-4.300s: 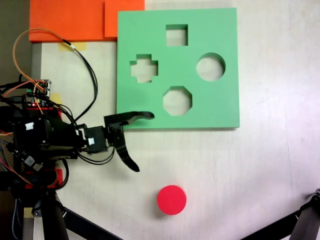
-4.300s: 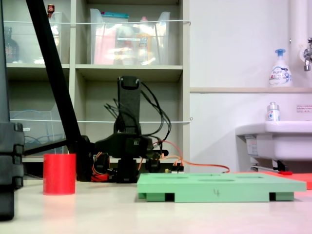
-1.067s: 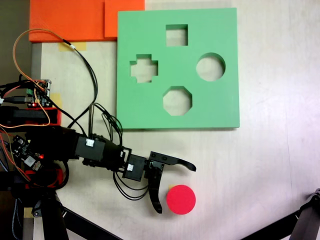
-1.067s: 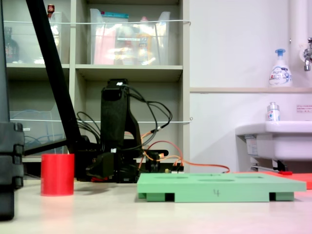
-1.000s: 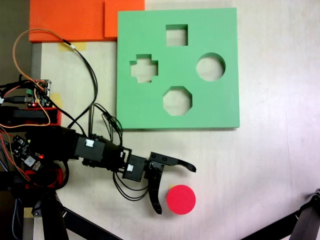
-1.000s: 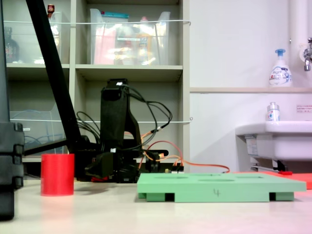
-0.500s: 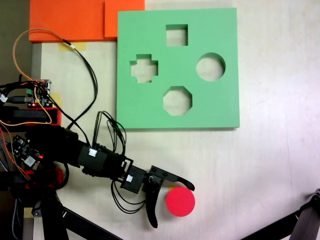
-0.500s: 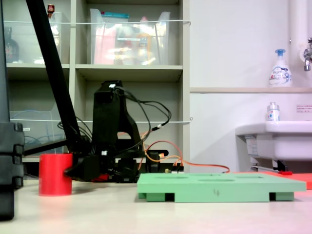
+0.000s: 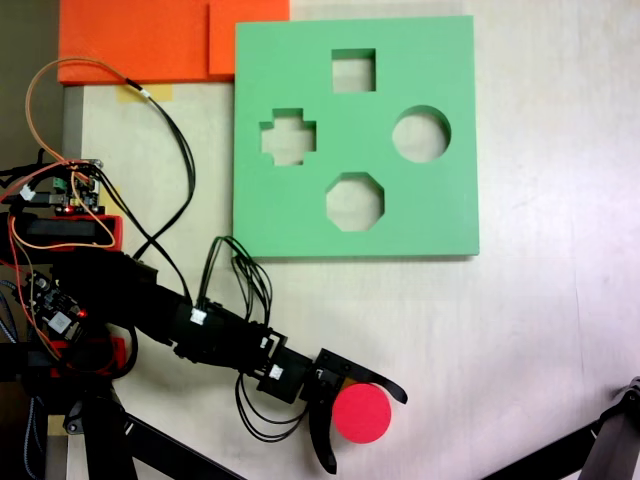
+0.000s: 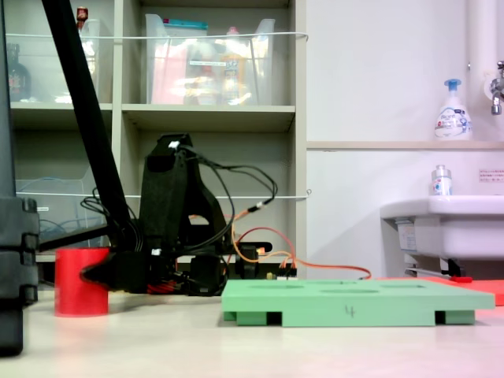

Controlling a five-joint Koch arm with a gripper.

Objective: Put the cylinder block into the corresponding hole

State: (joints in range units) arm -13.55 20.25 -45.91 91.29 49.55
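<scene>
Fixed view: one cylinder block

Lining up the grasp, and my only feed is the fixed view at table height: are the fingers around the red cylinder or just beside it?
Observer: Around it. From above, the cylinder block sits between the open fingers of the gripper.
Operator: Touching?
Observer: Both fingers lie close to its rim; contact I cannot tell.
Operator: Where's the round hole?
Observer: The hole is on the green board's right side in that view.
</scene>
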